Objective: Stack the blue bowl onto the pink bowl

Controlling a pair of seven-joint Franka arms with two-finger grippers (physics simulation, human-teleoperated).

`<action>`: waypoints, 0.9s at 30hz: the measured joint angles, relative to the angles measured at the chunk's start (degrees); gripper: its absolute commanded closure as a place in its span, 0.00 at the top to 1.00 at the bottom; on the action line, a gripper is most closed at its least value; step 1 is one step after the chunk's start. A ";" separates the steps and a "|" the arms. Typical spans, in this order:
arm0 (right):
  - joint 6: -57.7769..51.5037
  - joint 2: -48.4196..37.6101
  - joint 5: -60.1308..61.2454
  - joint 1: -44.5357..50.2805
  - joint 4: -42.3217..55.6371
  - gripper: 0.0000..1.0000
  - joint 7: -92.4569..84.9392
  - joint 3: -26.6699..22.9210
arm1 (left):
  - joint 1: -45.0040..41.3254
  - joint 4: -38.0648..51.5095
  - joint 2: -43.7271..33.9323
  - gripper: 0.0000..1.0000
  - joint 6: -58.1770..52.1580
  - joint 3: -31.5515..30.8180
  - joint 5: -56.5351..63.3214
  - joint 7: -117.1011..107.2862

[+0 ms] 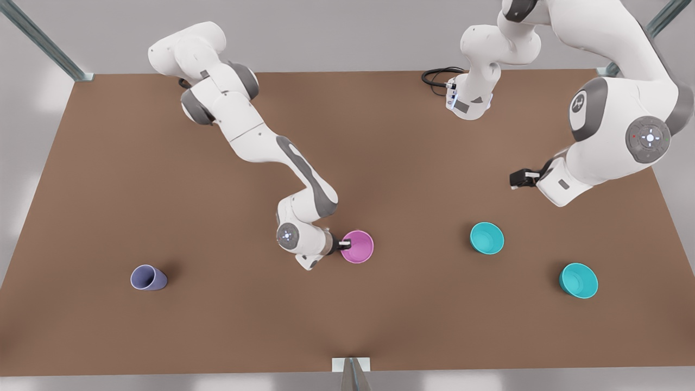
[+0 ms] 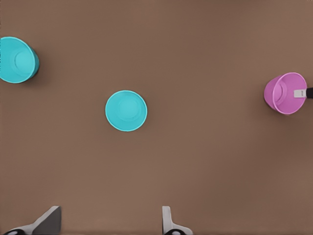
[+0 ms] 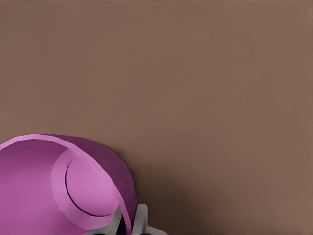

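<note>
Right gripper [image 1: 346,244] is at the pink bowl [image 1: 358,246], near the middle of the brown table [image 1: 108,190]; its two fingers [image 3: 140,219] are clamped on the bowl's wall, one inside and one outside the rim. The pink bowl stands mouth upward.

Left gripper [image 1: 513,179] hangs above the table toward the front view's right, fingers [image 2: 167,220] spread apart and holding nothing.

The blue bowl [image 1: 486,238] sits upright, opening upward, well apart from the pink bowl. A second teal bowl [image 1: 579,280] stands farther to the front view's right. A lavender-blue cup [image 1: 147,277] is at the front view's left.
</note>
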 measured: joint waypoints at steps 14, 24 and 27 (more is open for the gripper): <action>-38.02 -16.53 -17.26 -28.39 4.01 1.00 8.86 -6.84 | 5.43 -19.40 16.59 1.00 32.61 1.69 -1.67 6.91; -60.44 -40.87 -34.95 -30.24 0.57 1.00 -10.39 -9.99 | 7.49 -21.82 23.37 1.00 39.37 1.11 -5.58 14.22; -60.79 -46.06 -35.53 -31.75 -6.00 1.00 -13.70 -7.16 | 7.45 -22.16 23.78 0.65 39.36 0.83 -6.06 16.18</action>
